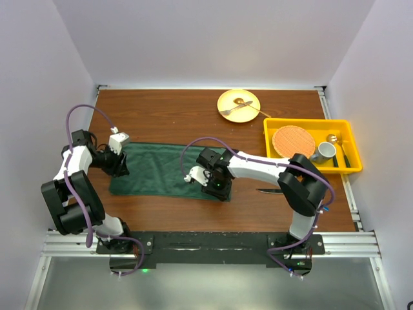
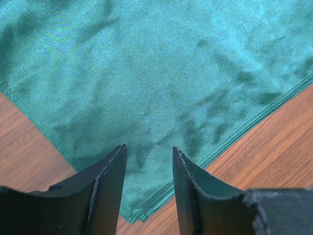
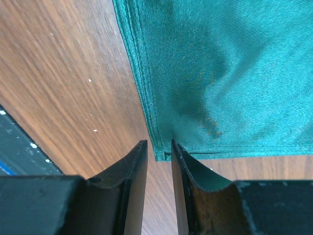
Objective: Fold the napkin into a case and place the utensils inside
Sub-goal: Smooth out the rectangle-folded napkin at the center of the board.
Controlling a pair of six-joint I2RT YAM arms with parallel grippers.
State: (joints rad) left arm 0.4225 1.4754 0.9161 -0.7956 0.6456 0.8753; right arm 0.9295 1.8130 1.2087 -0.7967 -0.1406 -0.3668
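The dark green napkin point(image 1: 164, 171) lies folded into a long flat rectangle across the middle of the wooden table. My left gripper point(image 1: 119, 169) hovers over its left end. Its jaws point(image 2: 149, 148) are open, and a layered corner of the cloth point(image 2: 156, 73) lies flat beneath them. My right gripper point(image 1: 216, 187) is at the napkin's near right corner. There the jaws point(image 3: 159, 142) stand a little apart, and the cloth's corner point(image 3: 234, 73) rests on the wood just at the tips, not pinched. A dark knife point(image 1: 268, 190) lies under the right arm, mostly hidden. The fork lies on the yellow plate.
A yellow plate point(image 1: 248, 100) with a bare-metal fork on it sits at the back. A yellow bin point(image 1: 310, 121) at the right holds a round orange mat point(image 1: 293, 141), a grey cup point(image 1: 324, 152) and metal cutlery. White walls enclose the table.
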